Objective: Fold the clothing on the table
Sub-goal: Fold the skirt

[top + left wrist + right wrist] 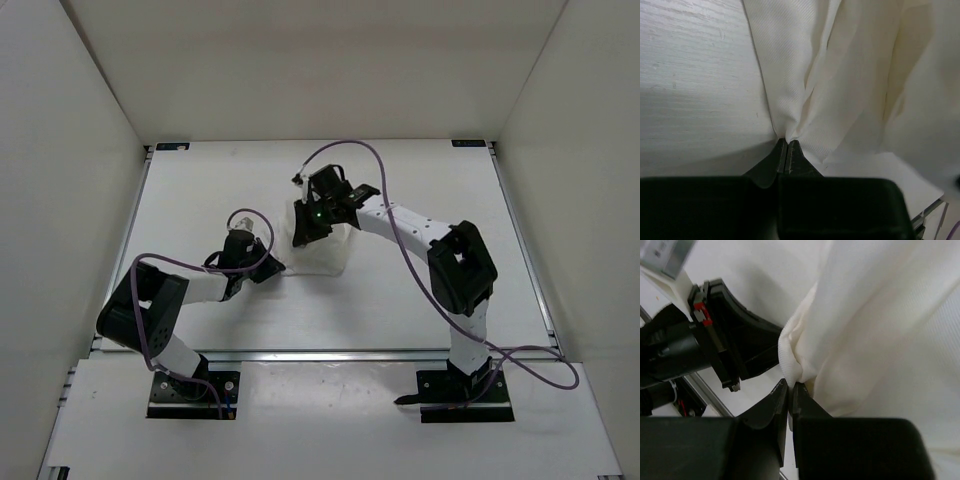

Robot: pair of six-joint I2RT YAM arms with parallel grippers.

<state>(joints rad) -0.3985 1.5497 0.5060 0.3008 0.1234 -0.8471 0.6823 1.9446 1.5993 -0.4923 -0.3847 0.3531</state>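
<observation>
The clothing (330, 256) lies in the middle of the table (200, 200). The left gripper (273, 268) meets its near left edge. The right gripper (303, 233) meets its far left corner.

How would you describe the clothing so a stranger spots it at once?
On the white table, look near the middle. The clothing is the bunched fabric pinched by the left gripper and right gripper, the only soft, creased thing there.

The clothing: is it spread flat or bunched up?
Bunched: the clothing is a small heap, pinched by the left gripper and right gripper.
</observation>
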